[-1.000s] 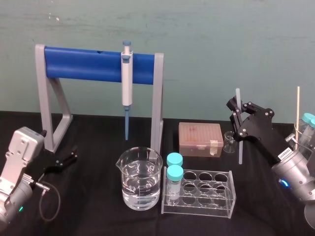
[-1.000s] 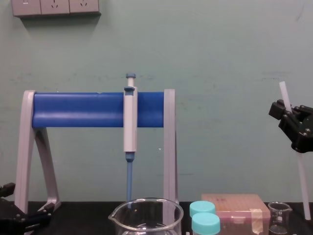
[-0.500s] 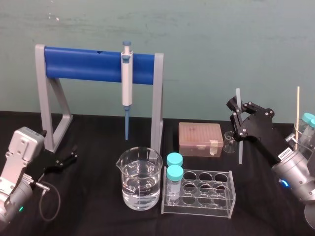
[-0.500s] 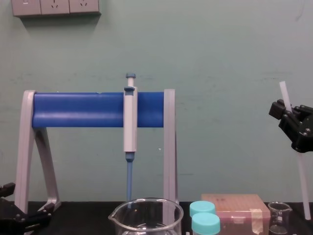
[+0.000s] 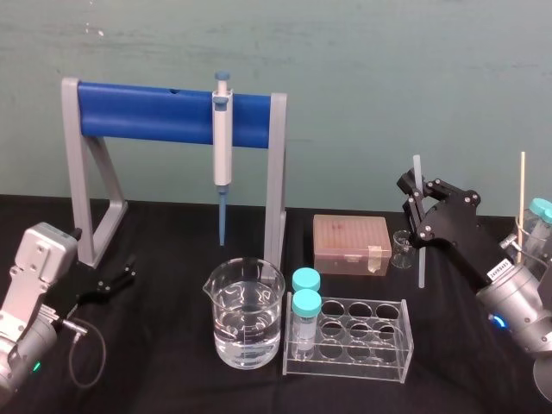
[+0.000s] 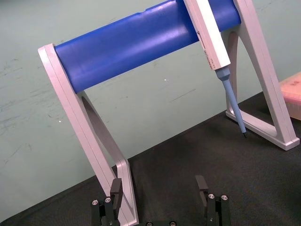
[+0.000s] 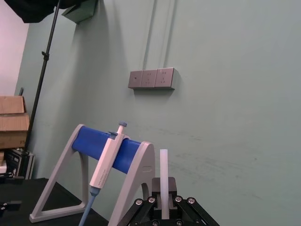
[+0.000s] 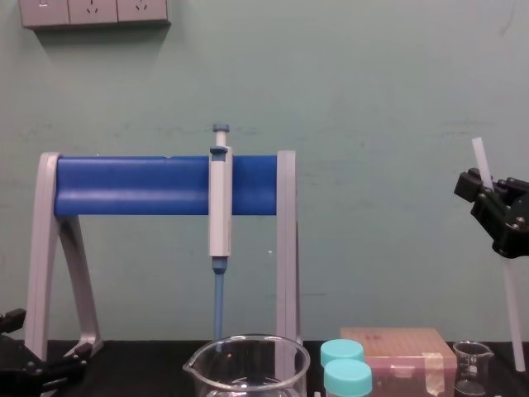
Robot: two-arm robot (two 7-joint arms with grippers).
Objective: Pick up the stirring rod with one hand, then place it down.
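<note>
Rod: the stirring rod [image 5: 421, 263] hangs nearly upright by the table's [image 5: 172, 379] right edge, beside the small beaker [image 5: 401, 248].
Right gripper [image 5: 416, 197]: fingers closed around the rod's upper part.
Left gripper [image 5: 116, 280]: near the left edge, fingers apart, holding nothing.
Handling: probably light, stiff, smooth and breakable; a gentle hold above the middle suits it.
</note>
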